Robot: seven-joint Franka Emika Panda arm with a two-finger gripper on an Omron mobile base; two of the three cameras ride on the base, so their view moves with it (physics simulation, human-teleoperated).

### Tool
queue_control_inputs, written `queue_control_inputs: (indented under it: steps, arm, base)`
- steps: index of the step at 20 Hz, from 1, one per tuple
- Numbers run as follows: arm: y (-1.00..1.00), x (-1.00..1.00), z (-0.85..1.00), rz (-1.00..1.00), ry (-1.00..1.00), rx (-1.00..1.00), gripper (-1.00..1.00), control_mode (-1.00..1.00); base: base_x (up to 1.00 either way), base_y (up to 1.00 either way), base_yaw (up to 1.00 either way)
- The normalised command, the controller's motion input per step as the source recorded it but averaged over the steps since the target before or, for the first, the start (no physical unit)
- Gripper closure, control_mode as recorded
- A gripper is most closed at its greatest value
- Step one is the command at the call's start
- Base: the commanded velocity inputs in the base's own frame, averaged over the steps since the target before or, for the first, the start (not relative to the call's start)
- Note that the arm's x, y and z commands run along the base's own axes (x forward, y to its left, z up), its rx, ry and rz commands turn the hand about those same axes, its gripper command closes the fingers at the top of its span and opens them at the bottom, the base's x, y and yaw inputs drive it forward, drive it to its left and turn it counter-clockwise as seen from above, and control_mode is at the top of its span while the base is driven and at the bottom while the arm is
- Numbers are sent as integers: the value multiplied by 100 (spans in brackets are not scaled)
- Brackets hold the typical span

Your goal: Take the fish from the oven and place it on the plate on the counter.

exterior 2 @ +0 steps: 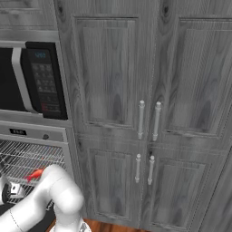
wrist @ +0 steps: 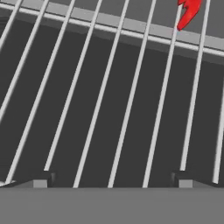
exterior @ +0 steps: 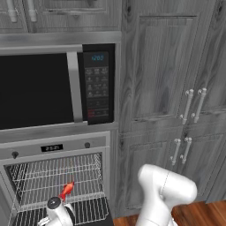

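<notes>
The microwave (exterior: 57,84) with its keypad is seen in part in the left base view, above the open oven (exterior: 55,176); four cabinet handles (exterior 2: 148,120) are seen closer in the right base view. The arm is bent low, its hand in front of the oven cavity. In the hand view the claw (wrist: 111,178) is spread wide, pinching nothing, over the wire rack (wrist: 109,100). One fish (wrist: 189,12) lies on the rack beyond the claw, toward its right fingertip, apart from both tips.
</notes>
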Motion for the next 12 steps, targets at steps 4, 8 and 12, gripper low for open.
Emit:
queue_control_inputs:
  steps: [4,8,12]
  arm:
    - [0,-100,-100,3,6,0,-100,-100]
    - [0,-100,-99,3,7,0,-100,-100]
    - [0,-100,-100,3,5,0,-100,-100]
  base:
    - [0,0,0]
    - [0,0,0]
    - [0,0,0]
